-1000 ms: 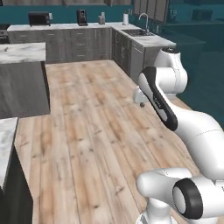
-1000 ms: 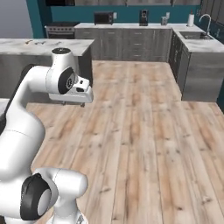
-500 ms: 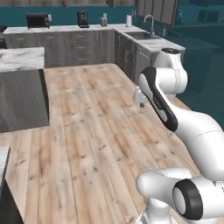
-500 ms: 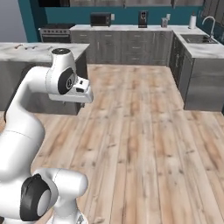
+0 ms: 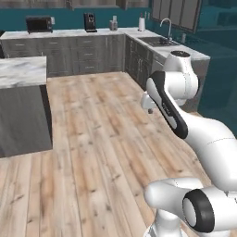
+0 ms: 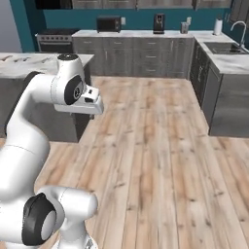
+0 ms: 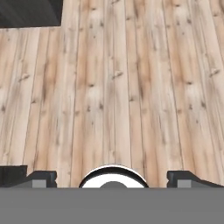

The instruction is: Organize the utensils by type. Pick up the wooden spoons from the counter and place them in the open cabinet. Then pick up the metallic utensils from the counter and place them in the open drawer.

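Observation:
My gripper [image 7: 113, 177] points down at the bare wooden floor [image 7: 113, 87], its two dark fingertips [image 7: 41, 177] far apart and nothing between them, so it is open. The hand [image 5: 149, 104] hangs folded in front of the arm, well above the floor. The counter [image 5: 22, 71], a marble-topped island on dark grey base units, stands to the left and also appears in the right base view [image 6: 29, 63]. The wooden spoons, the metallic utensils, the open cabinet and the open drawer are out of view.
A second marble counter [image 5: 83, 33] runs along the back wall with a microwave [image 5: 38, 23] and a coffee machine [image 5: 89, 21]. A sink counter [image 6: 226, 53] juts out on the right. Wide wooden floor [image 6: 155, 146] lies between them.
The whole scene has shifted in both base views, so the base has driven. The island now sits further left and lower. The arm keeps its folded pose and the gripper stays open.

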